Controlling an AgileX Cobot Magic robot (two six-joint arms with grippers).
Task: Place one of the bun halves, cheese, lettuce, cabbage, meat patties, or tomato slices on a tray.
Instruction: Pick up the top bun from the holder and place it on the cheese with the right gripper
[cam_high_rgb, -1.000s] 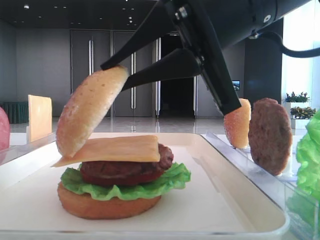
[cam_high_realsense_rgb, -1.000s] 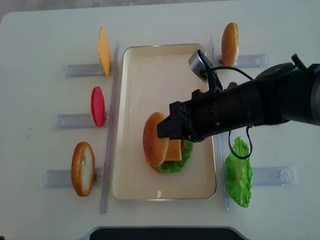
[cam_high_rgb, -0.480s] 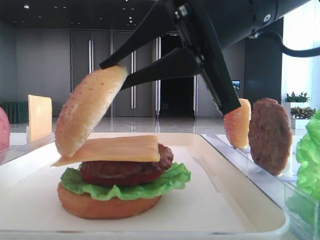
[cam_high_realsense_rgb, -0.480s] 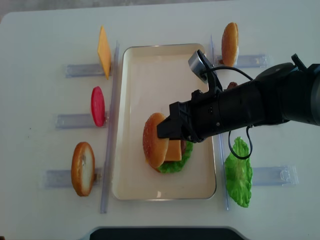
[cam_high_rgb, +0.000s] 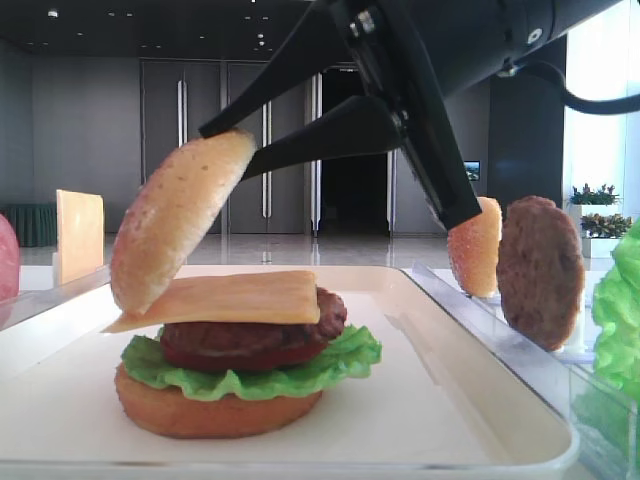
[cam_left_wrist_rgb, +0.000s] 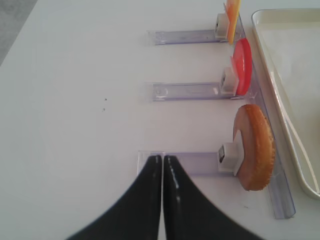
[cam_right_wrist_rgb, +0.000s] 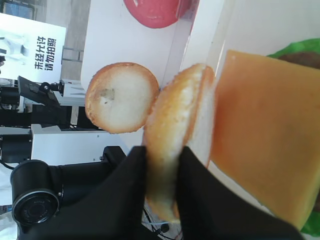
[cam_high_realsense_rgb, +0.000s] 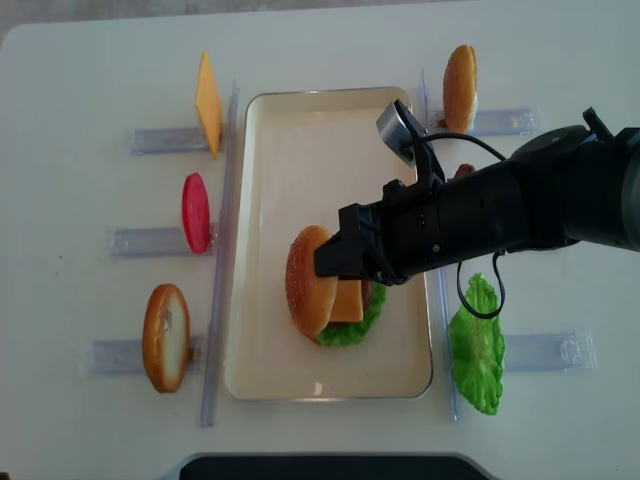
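On the left of the tabletop, a cheese slice, a tomato slice and a spare bun half are stood on edge in clear racks. The left gripper is seen in its wrist view with its fingers pressed together on nothing, hovering just near the bun rack, well apart from the tray.

On the white tray, a stack is built: bottom bun, lettuce, patty and cheese square. The top bun is clamped at its upper edge by the right gripper and is held steeply tilted, its lower rim touching the left edge of the cheese while its upper edge is raised.

For the step to be done well, the bun should be levelled and shifted right until it is centred over the stack, then lowered flat before the fingers are parted. If it is let go at this tilt, it is likely to slide off the left side or drag the cheese askew. A straight upward retreat is advisable.

Right of the tray, another bun, a spare patty and a lettuce leaf are racked.
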